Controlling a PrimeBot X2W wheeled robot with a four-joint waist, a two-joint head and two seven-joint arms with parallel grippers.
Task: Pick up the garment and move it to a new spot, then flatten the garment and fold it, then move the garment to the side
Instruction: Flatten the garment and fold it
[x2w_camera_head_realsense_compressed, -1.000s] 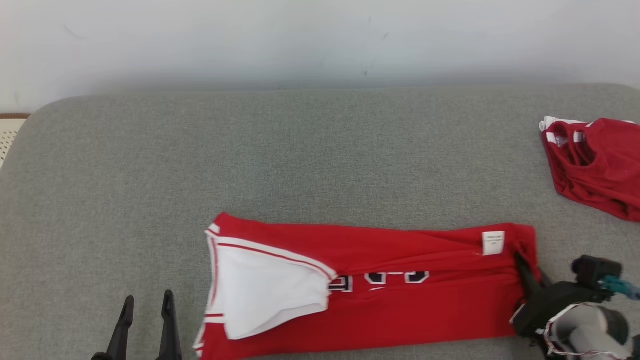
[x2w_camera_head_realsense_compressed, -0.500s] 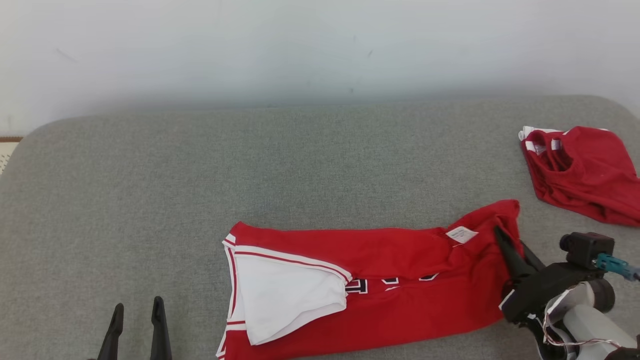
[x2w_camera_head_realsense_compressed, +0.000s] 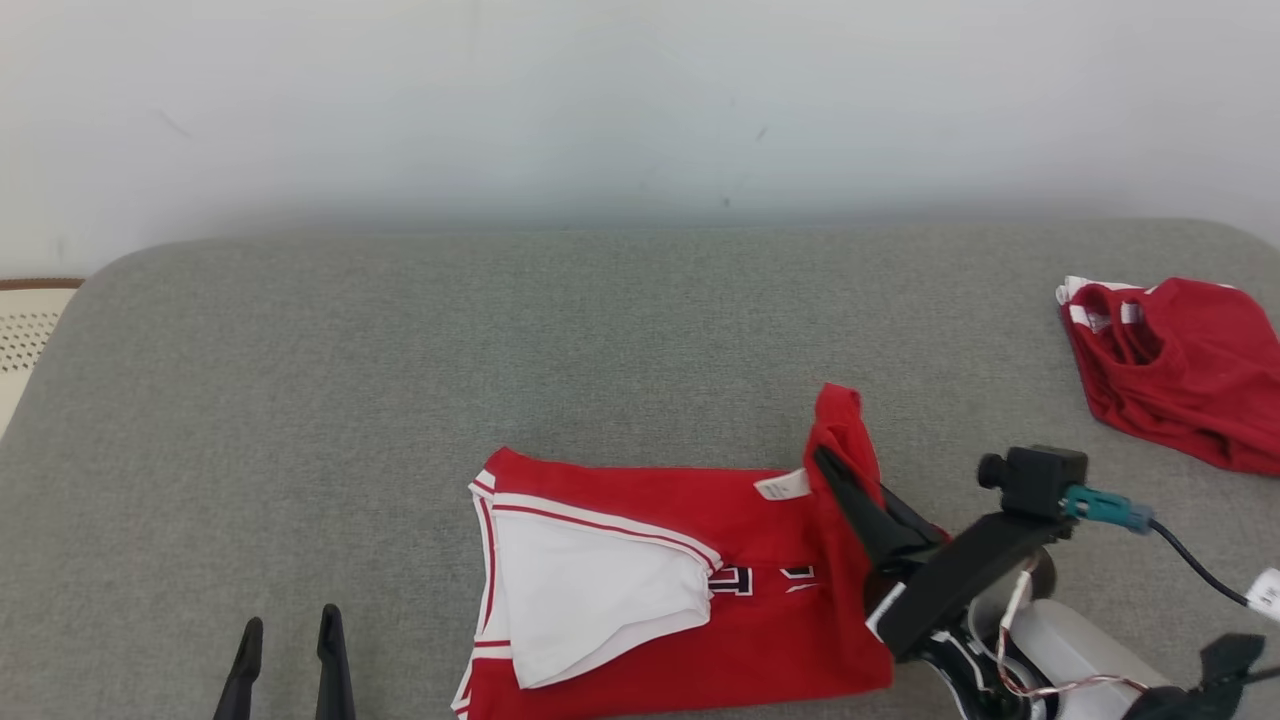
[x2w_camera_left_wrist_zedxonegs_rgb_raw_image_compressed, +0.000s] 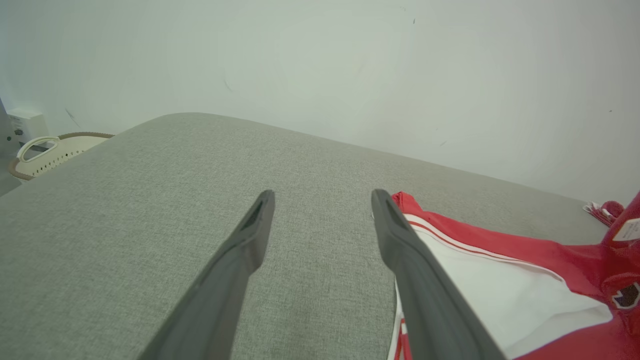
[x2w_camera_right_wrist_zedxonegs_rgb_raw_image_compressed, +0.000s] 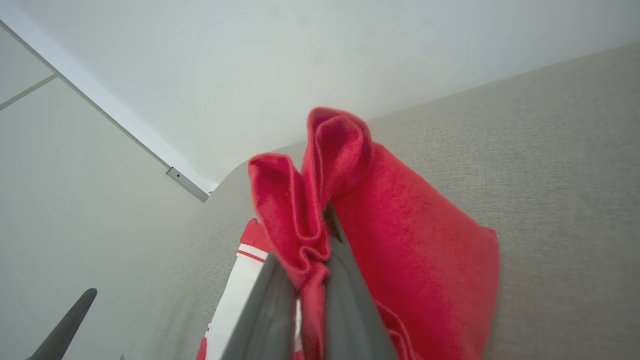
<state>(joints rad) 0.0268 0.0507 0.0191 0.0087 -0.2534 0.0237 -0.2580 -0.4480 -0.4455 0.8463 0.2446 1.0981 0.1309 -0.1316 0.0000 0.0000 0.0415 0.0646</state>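
Right end effector (x2w_camera_head_realsense_compressed: 835, 475) clenched on garment (x2w_camera_head_realsense_compressed: 760, 640) at its 3 o'clock edge; light, limp cloth, probably best pinched at bunched hems.

Red garment (x2w_camera_head_realsense_compressed: 760, 560), right end lifted

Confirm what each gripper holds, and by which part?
Right gripper pinches the red-and-white fabric jersey by its bunched red end, raised off the surface. Left gripper is open, holding nothing.

- The garment (x2w_camera_head_realsense_compressed: 770, 630) lies on the padded surface (x2w_camera_head_realsense_compressed: 500, 330) at 6 o'clock.
- A second garment (x2w_camera_head_realsense_compressed: 1180, 380) lies at 3 o'clock, well apart.
- A basket (x2w_camera_head_realsense_compressed: 30, 335) sits beyond the surface's 9 o'clock edge.
- The left gripper (x2w_camera_head_realsense_compressed: 292, 622) is at 7 o'clock, and the right gripper (x2w_camera_head_realsense_compressed: 838, 472) is at the garment's 3 o'clock end.
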